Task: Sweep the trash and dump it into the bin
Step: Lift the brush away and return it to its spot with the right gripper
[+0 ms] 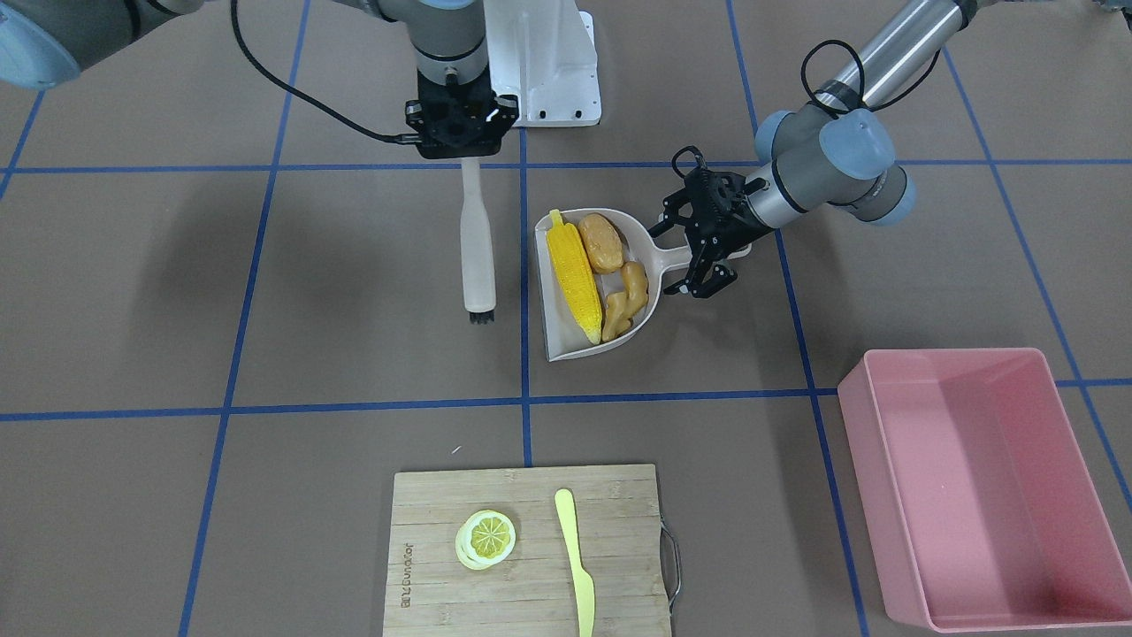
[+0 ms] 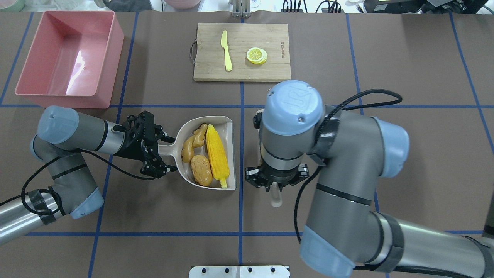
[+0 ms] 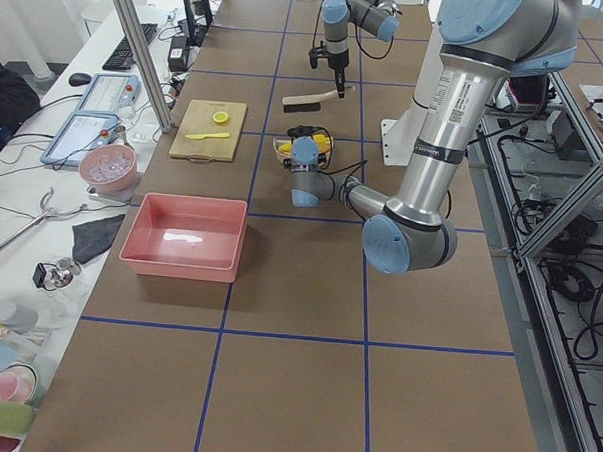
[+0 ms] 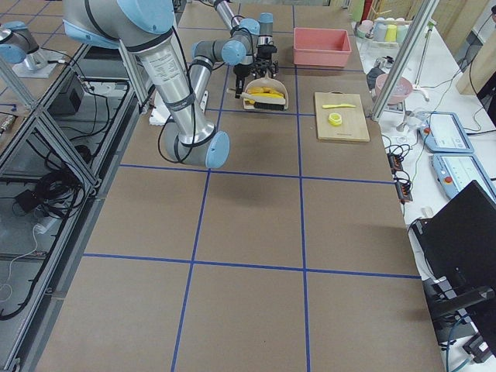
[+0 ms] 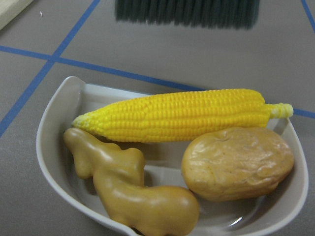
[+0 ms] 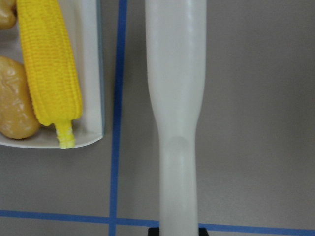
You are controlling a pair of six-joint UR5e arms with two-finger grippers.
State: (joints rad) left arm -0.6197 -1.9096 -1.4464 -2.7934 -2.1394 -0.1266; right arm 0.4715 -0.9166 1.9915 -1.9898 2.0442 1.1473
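Note:
The trash lies in the beige dustpan (image 1: 566, 349): a yellow corn cob (image 1: 575, 279), an orange-brown potato (image 1: 604, 241) and a tan ginger root (image 1: 626, 301). All three show close up in the left wrist view: corn (image 5: 182, 115), potato (image 5: 238, 162), ginger (image 5: 128, 191). My left gripper (image 2: 168, 152) is open, its fingers straddling the dustpan's handle. My right gripper (image 1: 466, 155) is shut on the end of a white brush (image 1: 478, 257), which is held above the table beside the dustpan's open edge. The pink bin (image 2: 65, 58) holds nothing and stands at the far left.
A wooden cutting board (image 2: 270, 69) at the far middle carries a lemon slice (image 2: 256, 55) and a yellow knife (image 2: 226, 50). A white mounting plate (image 1: 553, 71) sits at the robot's base. My right arm's elbow (image 2: 295, 108) hangs over the table's right side.

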